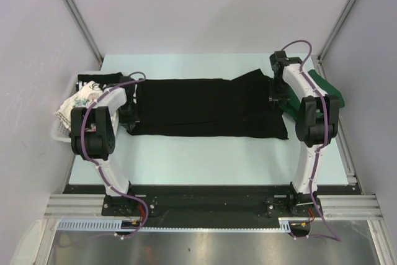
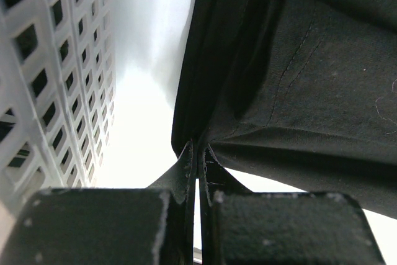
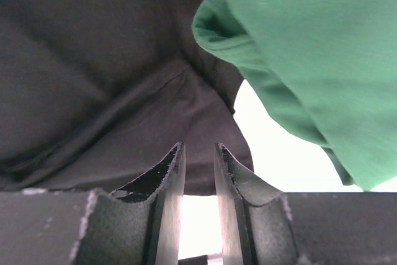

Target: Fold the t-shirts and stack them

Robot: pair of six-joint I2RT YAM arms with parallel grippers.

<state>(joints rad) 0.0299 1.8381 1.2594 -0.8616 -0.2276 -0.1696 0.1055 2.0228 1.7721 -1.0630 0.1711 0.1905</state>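
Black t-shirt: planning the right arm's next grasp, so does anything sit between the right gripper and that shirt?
Nothing visible does. The right gripper faces the black t-shirt directly, its jaws apart and empty; the green t-shirt lies off to one side.

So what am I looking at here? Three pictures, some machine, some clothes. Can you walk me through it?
It's a robot: a left arm and a right arm bolted at the near edge of a table, each ending in a two-finger gripper. The wide picture comes from a camera overhead. The two close-ups come from cameras on the wrists, looking along the fingers. A large black t-shirt lies spread across the table, a green t-shirt lies at the right side, and a white basket on the left holds a floral shirt and a black shirt with white lettering. The left gripper is shut on the big shirt's edge. The right gripper stands slightly open, holding nothing.
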